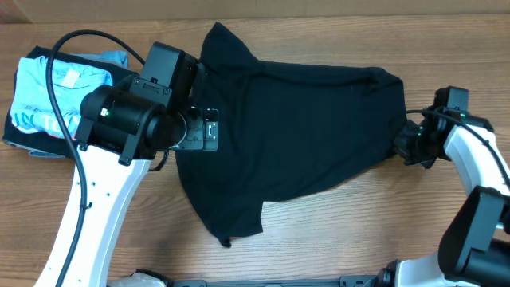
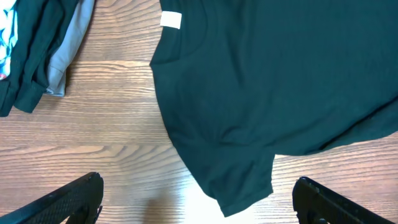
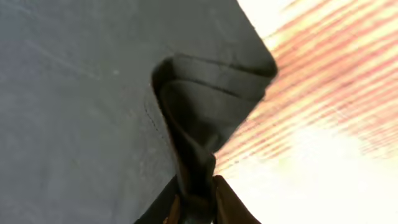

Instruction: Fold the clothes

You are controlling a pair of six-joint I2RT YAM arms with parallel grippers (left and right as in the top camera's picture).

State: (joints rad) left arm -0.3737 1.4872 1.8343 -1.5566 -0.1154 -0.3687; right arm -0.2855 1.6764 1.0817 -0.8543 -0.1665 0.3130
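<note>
The black T-shirt (image 1: 287,135) lies spread and rumpled across the wooden table, one sleeve pointing toward the front edge. My left gripper (image 1: 201,131) hovers over the shirt's left edge. In the left wrist view it (image 2: 196,205) is open wide, with the sleeve tip (image 2: 249,186) and bare wood between its fingers (image 2: 68,202). The neck label (image 2: 170,20) shows white near the collar. My right gripper (image 1: 410,142) is at the shirt's right end, shut on a bunched fold of the black fabric (image 3: 193,143). In the right wrist view that gripper (image 3: 196,208) pinches the fold.
A pile of other garments sits at the table's far left, with a light blue T-shirt (image 1: 56,92) on top. The left wrist view shows a grey garment (image 2: 68,43) and a dark one (image 2: 28,62) in that pile. Bare wood (image 1: 335,231) runs along the front.
</note>
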